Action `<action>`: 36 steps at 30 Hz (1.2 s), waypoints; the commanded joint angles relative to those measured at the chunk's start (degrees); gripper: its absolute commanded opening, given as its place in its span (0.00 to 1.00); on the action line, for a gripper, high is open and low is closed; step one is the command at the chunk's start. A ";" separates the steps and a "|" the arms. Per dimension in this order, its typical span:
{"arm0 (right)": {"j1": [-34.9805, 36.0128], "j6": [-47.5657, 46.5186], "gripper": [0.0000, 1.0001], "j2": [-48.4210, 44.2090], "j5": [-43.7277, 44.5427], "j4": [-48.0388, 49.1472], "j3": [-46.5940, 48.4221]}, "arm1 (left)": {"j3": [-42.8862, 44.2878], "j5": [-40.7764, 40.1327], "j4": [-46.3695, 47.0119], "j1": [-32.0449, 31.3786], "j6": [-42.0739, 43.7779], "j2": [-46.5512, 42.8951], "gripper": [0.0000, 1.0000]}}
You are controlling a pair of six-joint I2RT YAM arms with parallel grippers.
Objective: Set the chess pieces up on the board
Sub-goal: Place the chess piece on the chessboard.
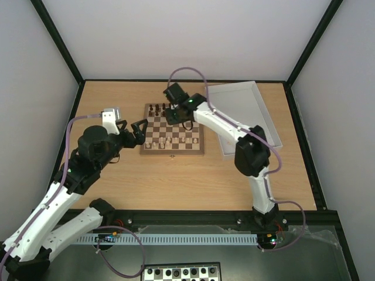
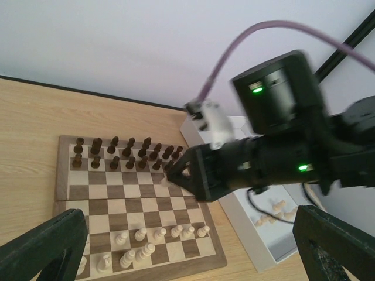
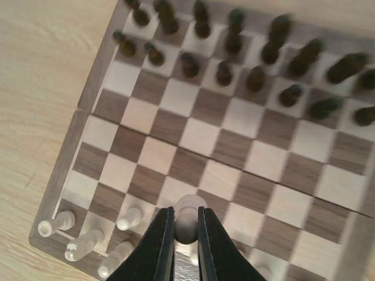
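The wooden board [image 1: 173, 151] lies at the table's middle, with dark pieces [image 1: 158, 108] on its far rows and pale chess pieces [image 1: 173, 140] on its near rows. My right gripper [image 1: 171, 115] hovers over the far half of the board [image 3: 234, 146], shut on a pale chess piece [image 3: 187, 221] held by its round head. In the left wrist view that piece [image 2: 164, 182] shows at the right gripper's tip [image 2: 176, 174], above a square in front of the dark rows [image 2: 123, 153]. My left gripper [image 1: 133, 130] stands open and empty at the board's left edge.
A white tray [image 1: 243, 102] stands right of the board, with several loose pale pieces [image 2: 275, 211] in it. The right arm reaches across its near left corner. A black-and-white board [image 1: 181, 272] lies below the arm bases. Black frame posts run along the table's sides.
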 commanded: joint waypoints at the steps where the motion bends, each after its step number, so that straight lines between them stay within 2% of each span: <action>1: 2.86 -1.56 0.07 5.72 -1.22 -6.15 6.88 | 0.79 -0.51 -2.40 -0.16 -0.10 -2.02 0.99; 9: 6.94 -2.53 0.07 15.25 -2.37 -10.86 17.77 | -0.08 -1.30 -3.03 -0.15 -0.27 -3.69 0.99; 20: 9.65 -2.72 0.08 20.09 -3.49 -12.08 21.42 | -0.63 -1.60 -3.18 -0.19 0.09 -3.64 1.00; 36: 10.49 -2.50 0.10 22.82 -2.00 -13.25 21.91 | -1.01 -2.00 -3.18 -0.17 -0.06 -4.22 0.99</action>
